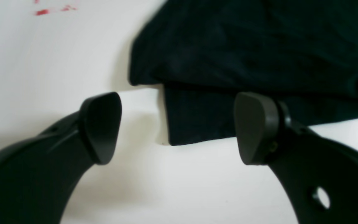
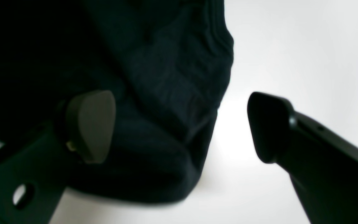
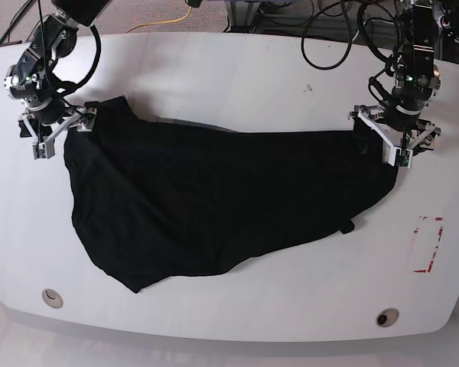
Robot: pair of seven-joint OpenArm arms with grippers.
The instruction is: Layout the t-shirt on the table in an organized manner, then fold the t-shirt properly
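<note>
While spread across the table (image 3: 229,69), the t-shirt (image 3: 214,199), uncontained.

Beyond the far edge of the table (image 3: 214,69), a strip of speckled grey-brown floor (image 3: 149,11) is visible in the base view. A yellow cable (image 3: 168,21) runs across this floor. Black cables (image 3: 333,30) loop over the far right portion of the table. Grey equipment bases (image 3: 249,9) stand behind the far edge. Lighting is even and diffuse; the glossy surface reflects it softly.
</note>
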